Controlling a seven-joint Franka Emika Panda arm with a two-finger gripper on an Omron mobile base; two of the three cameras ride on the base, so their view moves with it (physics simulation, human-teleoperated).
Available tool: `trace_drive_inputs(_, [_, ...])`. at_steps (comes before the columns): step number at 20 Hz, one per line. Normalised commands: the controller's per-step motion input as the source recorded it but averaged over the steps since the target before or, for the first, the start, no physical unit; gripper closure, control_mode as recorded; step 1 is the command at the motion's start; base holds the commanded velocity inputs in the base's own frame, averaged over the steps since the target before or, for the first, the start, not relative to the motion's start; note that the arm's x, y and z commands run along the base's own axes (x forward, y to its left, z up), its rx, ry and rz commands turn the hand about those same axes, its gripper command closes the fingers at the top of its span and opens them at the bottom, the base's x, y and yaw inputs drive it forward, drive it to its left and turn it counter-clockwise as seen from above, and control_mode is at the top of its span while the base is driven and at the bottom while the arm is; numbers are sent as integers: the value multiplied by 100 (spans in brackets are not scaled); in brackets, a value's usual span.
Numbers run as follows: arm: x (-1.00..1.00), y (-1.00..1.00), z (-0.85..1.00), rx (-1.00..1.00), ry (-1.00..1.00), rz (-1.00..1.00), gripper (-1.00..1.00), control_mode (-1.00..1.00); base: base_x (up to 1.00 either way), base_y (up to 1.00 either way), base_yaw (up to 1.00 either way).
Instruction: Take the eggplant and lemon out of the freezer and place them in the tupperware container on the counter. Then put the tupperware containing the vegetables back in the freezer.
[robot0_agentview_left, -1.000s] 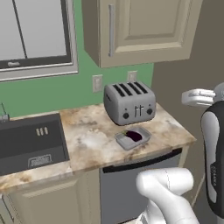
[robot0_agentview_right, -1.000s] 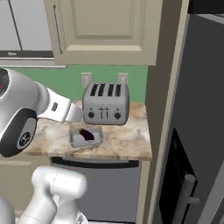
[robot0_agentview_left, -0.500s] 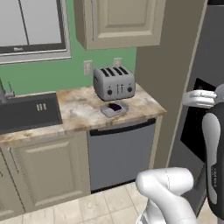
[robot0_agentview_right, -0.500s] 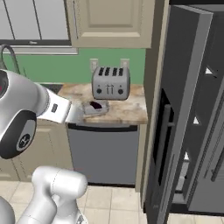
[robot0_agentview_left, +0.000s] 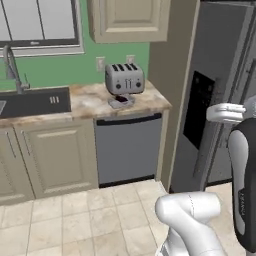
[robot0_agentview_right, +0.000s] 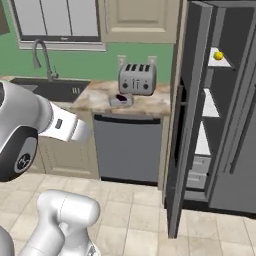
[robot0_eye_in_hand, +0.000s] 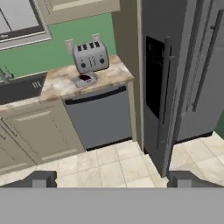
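A simulated kitchen, seen from the robot's base and hand: the freezer (robot0_agentview_right: 200, 115) stands at the right end of the cabinet run with its grey door (robot0_agentview_right: 182, 125) swung open toward the room, white shelves stacked inside.

The lemon (robot0_agentview_right: 218, 56) sits on the uppermost shelf visible in the right base view, a small yellow ball near the shelf's front edge.

On the beige marbled surface (robot0_agentview_left: 90, 102), the tupperware container (robot0_agentview_left: 120, 102) rests near the right end, just in front of the silver four-slot toaster (robot0_agentview_left: 124, 78), which stands against the green back wall. A dark purple lump, the eggplant (robot0_eye_in_hand: 85, 78), lies inside the tray. In the right base view the tray (robot0_agentview_right: 121, 100) sits below the toaster (robot0_agentview_right: 137, 79) and short of the surface's front edge.

A dark sink (robot0_agentview_left: 32, 100) with a curved tap (robot0_agentview_left: 11, 65) occupies the left part of the surface. A grey dishwasher front (robot0_agentview_left: 129, 147) sits beneath the tray's end of the surface, with beige cabinets (robot0_agentview_left: 50, 160) to its left and a beige tiled floor (robot0_agentview_left: 75, 215) below.

The claw (robot0_eye_in_hand: 109, 177) hangs well back from both surface and freezer, its two dark fingertips (robot0_eye_in_hand: 41, 178) set wide apart with nothing between them. From the hand, the freezer door (robot0_eye_in_hand: 164, 83) shows its outer face at a slant, with its long dark handle (robot0_eye_in_hand: 165, 92).
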Motion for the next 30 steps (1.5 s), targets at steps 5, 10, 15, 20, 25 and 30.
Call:
trace_drive_inputs(5, [0, 0, 0, 0, 0, 0, -100, 100, -99, -100, 19])
trace_drive_inputs(10, [0, 0, 0, 0, 0, 0, -100, 100, -86, -100, 12])
trace_drive_inputs(15, [0, 0, 0, 0, 0, 0, -100, 100, -10, -100, 11])
trace_drive_inputs(20, [0, 0, 0, 0, 0, 0, -100, 100, 62, -100, 19])
trace_drive_inputs(25, [0, 0, 0, 0, 0, 0, -100, 100, 100, -89, 32])
trace_drive_inputs(30, [0, 0, 0, 0, 0, 0, -100, 100, 100, -50, 43])
